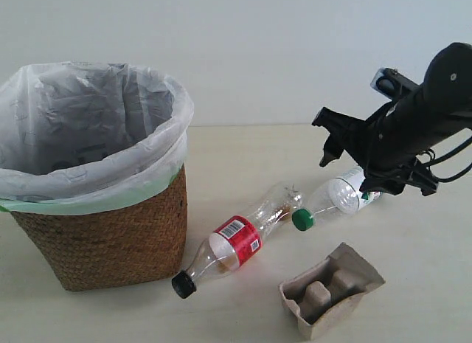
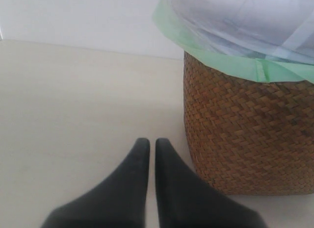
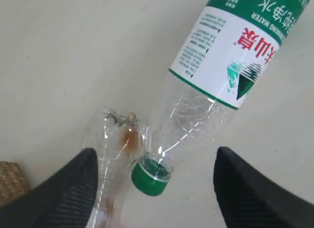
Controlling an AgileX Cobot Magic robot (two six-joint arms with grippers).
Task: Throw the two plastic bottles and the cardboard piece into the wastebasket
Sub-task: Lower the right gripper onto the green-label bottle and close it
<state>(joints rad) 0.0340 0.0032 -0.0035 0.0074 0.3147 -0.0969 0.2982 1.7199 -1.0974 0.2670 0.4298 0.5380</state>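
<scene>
Wastebasket (image 1: pixel 110 243): one, wicker with a white bag liner, fills the left of the exterior frame. In the left wrist view it stands at the right, just beside the left gripper (image 2: pixel 151 144). That gripper's fingers are pressed together with only a hairline gap and nothing between them.

Plastic bottles: two, both lying on the pale table (image 1: pixel 221 147). The green-capped bottle (image 1: pixel 338 198) is at centre right, directly under the right gripper (image 1: pixel 335 140). That gripper is spread wide and holds nothing. In the right wrist view the bottle's neck and cap sit between the two fingers without touching either. The red-label bottle (image 1: pixel 237 243) lies diagonally at centre, black cap toward lower left, its base against the green cap.

Cardboard piece (image 1: pixel 332 288): one, lower right, apart from the bottles and below the right gripper in the frame.
</scene>
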